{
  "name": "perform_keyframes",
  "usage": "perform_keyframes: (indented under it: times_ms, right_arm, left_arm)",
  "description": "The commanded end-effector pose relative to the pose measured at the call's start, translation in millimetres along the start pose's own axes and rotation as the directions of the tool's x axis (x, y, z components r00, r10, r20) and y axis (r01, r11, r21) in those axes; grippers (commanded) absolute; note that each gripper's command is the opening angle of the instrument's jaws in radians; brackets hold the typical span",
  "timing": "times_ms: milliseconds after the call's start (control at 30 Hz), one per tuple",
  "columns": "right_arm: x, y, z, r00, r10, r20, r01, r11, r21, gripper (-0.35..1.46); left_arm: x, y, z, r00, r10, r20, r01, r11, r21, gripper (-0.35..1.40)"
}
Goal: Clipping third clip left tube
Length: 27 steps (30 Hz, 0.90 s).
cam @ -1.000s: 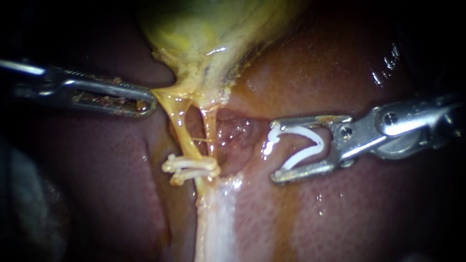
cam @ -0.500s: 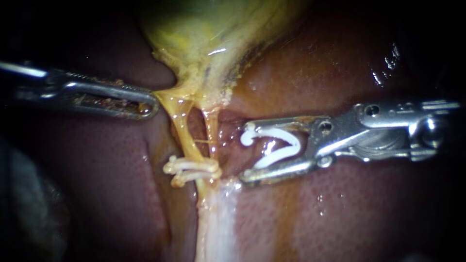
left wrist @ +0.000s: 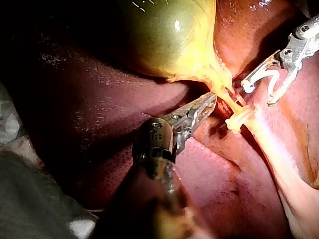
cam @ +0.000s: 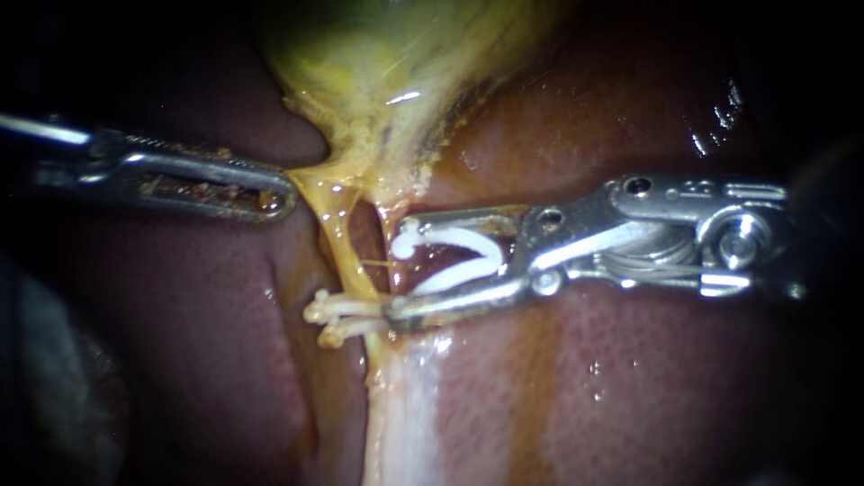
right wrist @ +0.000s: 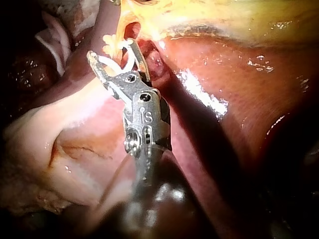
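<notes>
My left instrument [cam: 281,195] comes in from the left, jaws shut on yellow tissue at the neck of the gallbladder [cam: 387,63], which it holds taut. Two thin tubes run down from there: the left tube [cam: 337,247] and the right tube [cam: 391,247]. Two pale clips [cam: 346,310] sit low across them. My right instrument [cam: 396,267] holds a white clip [cam: 454,256] in wide jaws. Its tips stand at the right tube, short of the left one, and the lower jaw touches the old clips. In the left wrist view the white clip [left wrist: 271,79] stands beside the tubes.
Dark red liver [cam: 630,378] surrounds the site. A pale band of tissue [cam: 400,414] runs down from the old clips. In the right wrist view the instrument [right wrist: 114,55] lies over liver [right wrist: 224,124], with a pale fold beside it.
My right instrument has moved left with the white clip, from over the liver to the tubes. The left instrument keeps its hold and has not moved.
</notes>
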Motion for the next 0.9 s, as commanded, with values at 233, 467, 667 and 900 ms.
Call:
perform_keyframes:
  times_ms: [233, 467, 667, 900]
  right_arm:
    - [-0.2, 0.5, 1.1, 1.000, 0.025, -0.007, -0.025, 1.000, 0.015, 0.50]
    - [-1.6, 1.7, 2.0, 0.999, 0.046, -0.005, -0.046, 0.999, 0.016, 0.50]
    - [-3.0, 3.1, 2.8, 0.998, 0.062, -0.001, -0.062, 0.998, 0.022, 0.50]
    - [-3.6, 4.5, 3.4, 0.998, 0.058, -0.001, -0.058, 0.998, 0.016, 0.50]
  left_arm:
    - [0.0, 0.0, 0.1, 1.0000, 0.000, 0.000, 0.000, 1.000, 0.000, -0.35]
    - [0.0, 0.1, 0.1, 1.0000, 0.000, 0.000, 0.000, 1.000, 0.000, -0.35]
    - [0.0, 0.1, 0.1, 1.0000, 0.000, 0.000, 0.000, 1.000, 0.001, -0.35]
    - [0.0, 0.2, 0.1, 1.0000, -0.001, 0.001, 0.001, 1.000, -0.001, -0.35]
